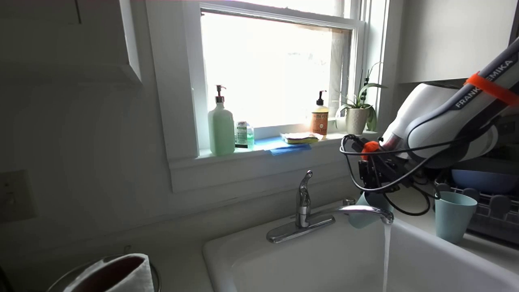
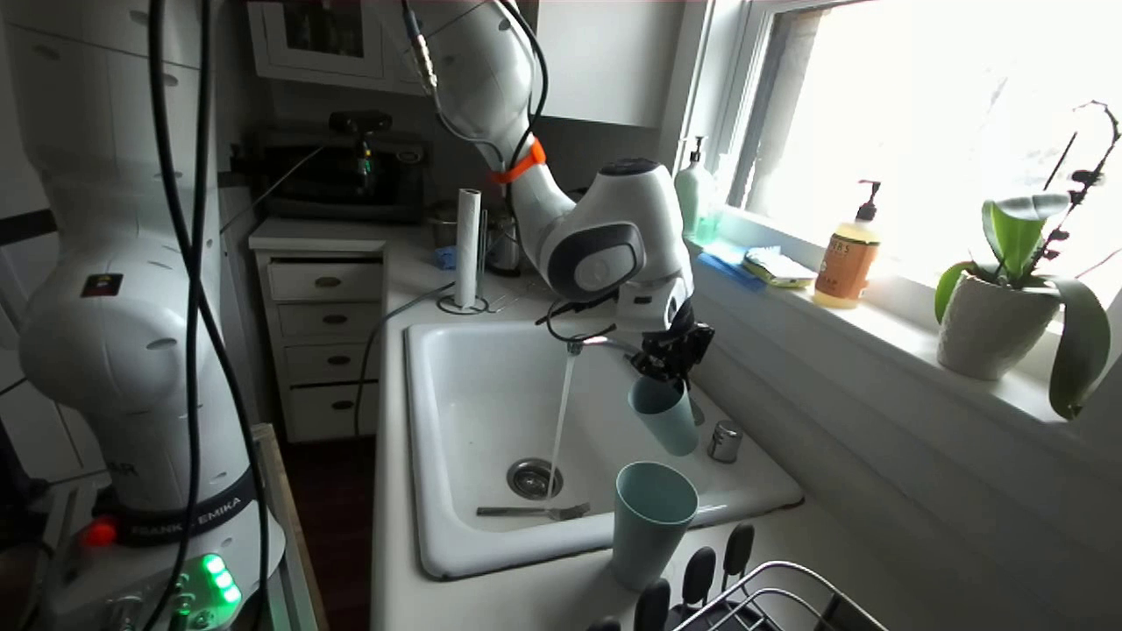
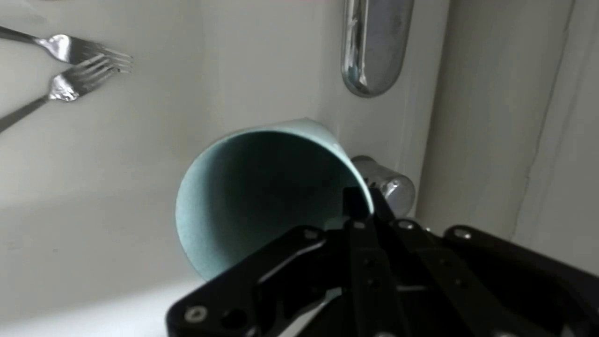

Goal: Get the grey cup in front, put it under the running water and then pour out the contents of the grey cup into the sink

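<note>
I hold the grey cup (image 2: 671, 427) tilted above the sink (image 2: 419, 438), right of the running water (image 2: 563, 412) in an exterior view, gripper (image 3: 369, 206) closed on its rim; the dark inside I cannot judge.

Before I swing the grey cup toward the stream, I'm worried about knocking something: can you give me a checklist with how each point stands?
1. Pincer closed on the grey cup: ok, it straddles the rim in the wrist view.
2. Running water on: ok, a stream falls into the sink.
3. Cup under the stream: not ok, it is held off to one side.
4. Cup upright: not ok, it is tilted.
5. Gap between cup and faucet spout: cannot tell, they overlap in an exterior view.
6. Second tumbler apart from the held cup: ok, it stands upright on the counter.
</note>
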Robot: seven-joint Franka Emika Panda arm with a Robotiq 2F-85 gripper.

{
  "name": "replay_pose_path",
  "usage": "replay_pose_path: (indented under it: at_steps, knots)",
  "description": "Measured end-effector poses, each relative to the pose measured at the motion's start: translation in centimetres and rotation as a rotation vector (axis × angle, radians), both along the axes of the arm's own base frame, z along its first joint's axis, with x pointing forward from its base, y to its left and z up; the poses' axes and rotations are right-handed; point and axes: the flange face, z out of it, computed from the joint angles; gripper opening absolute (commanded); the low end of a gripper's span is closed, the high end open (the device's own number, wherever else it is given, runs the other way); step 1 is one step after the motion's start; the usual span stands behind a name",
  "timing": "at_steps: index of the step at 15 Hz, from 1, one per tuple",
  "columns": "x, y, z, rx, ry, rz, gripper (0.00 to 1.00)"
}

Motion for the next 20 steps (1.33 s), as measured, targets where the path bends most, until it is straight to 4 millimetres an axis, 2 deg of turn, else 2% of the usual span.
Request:
replay_pose_path:
  at_steps: [4,12,20]
  knots:
    - [-2.1,1.5,1.0,-0.072,-0.166,0.055,0.01]
    - [-6.1,2.3,3.3,-0.263,-0.444,0.168,0.01]
    - [-9.1,6.0,4.7,-0.367,-0.691,0.243,0.01]
